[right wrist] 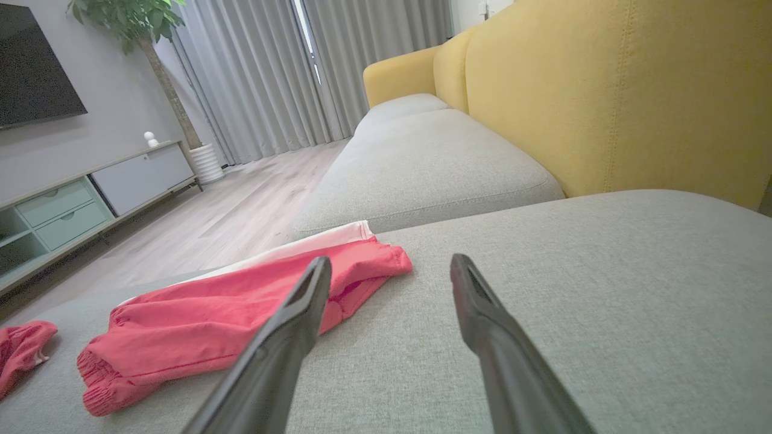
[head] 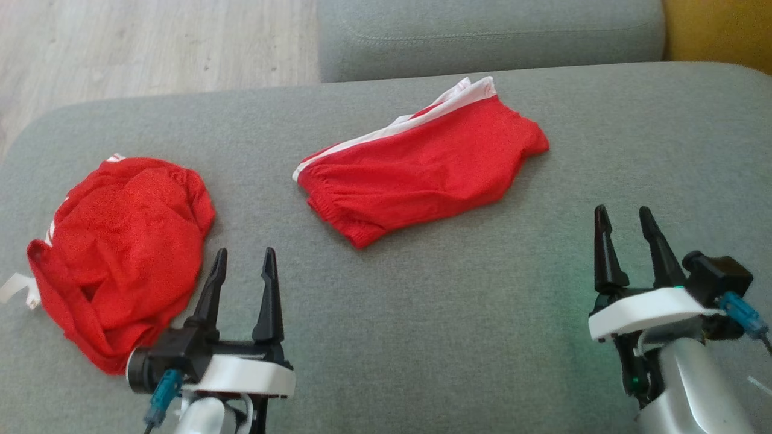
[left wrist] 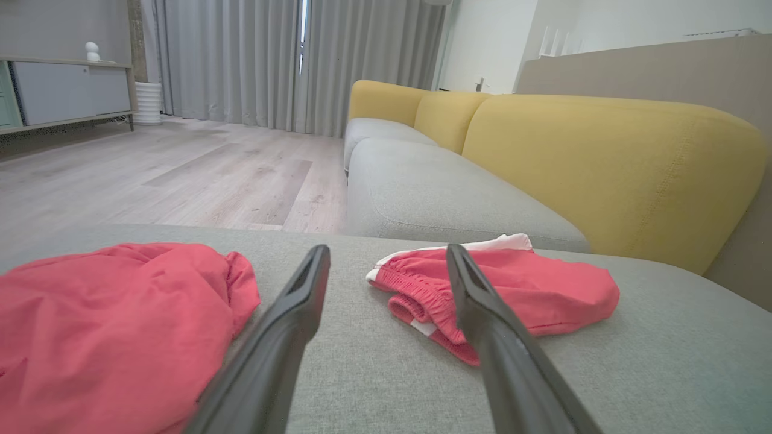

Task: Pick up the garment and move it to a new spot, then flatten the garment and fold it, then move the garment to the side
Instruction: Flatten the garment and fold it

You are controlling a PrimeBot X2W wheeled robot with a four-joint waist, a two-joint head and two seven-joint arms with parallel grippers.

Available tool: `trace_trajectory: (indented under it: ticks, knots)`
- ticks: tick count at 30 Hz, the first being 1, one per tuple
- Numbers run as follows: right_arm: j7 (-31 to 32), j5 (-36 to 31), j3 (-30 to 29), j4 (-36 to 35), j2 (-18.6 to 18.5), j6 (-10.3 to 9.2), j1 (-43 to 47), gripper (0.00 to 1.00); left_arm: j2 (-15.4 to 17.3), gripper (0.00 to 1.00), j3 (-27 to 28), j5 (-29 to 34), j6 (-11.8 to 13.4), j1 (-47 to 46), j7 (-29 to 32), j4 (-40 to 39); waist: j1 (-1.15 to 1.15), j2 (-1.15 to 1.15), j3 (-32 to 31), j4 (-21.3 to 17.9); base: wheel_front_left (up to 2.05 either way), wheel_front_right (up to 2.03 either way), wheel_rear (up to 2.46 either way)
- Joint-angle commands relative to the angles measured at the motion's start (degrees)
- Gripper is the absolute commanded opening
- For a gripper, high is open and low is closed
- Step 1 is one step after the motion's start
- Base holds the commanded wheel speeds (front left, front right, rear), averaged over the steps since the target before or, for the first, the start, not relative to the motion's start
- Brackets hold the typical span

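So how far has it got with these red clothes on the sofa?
The folded red garment in the middle of the grey cushion lies flat, so that looks done, though perhaps not yet moved aside. Nothing is in hand: the left end effector and right end effector are both open and empty. The crumpled red garment beside the left one has yet to be picked up, flattened and folded.

Both arms are the same build, just mirrored. The left gripper (head: 244,259) and right gripper (head: 623,217) each have two long black fingers (head: 268,301) tapering to pointy tips, set on a curved white collar (head: 253,375). A chunky black camera block (head: 721,278) sticks out on the outer side, with a teal plug (head: 743,313) and a thin dark cable (head: 146,422). The forearm (head: 693,386) is shiny silver-grey, and the right one has a small green light (head: 634,381).
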Motion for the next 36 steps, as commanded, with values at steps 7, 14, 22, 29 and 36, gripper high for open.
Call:
trace_trajectory:
  ticks: [7,14,22,29,36]
  knots:
    - [3.54,-0.3,-0.66,-2.79,0.24,-0.05,-5.95,1.0,-1.11,1.0,3.15,2.1,-2.04,-3.46,-0.37,-1.74,0.0,-0.01,3.19,2.78,0.0,0.0,0.0]
    - [9.84,-1.15,-7.14,0.8,0.25,-0.05,-15.3,1.0,-1.59,1.0,2.35,3.25,-3.38,-6.04,-0.37,-1.22,0.0,-0.01,8.03,6.57,0.0,0.0,0.0]
    - [15.86,-2.35,-15.45,9.39,0.25,-0.05,-24.27,1.0,-1.78,1.0,1.11,2.98,-4.09,-8.58,-0.37,-0.72,0.0,-0.01,11.94,10.94,0.0,0.0,0.0]
    - [20.45,-5.9,-23.47,20.59,-1.22,-0.05,-31.76,1.0,-1.8,1.0,0.13,2.24,-4.27,-10.93,-0.37,-0.5,0.0,-0.01,14.54,14.35,0.0,0.0,0.0]
    - [23.99,-16.44,-27.48,29.34,-3.02,-0.05,-34.88,1.0,-1.81,1.0,-0.13,1.86,-4.42,-11.91,-0.37,-0.63,0.0,-0.01,15.66,16.09,0.0,0.0,0.0]
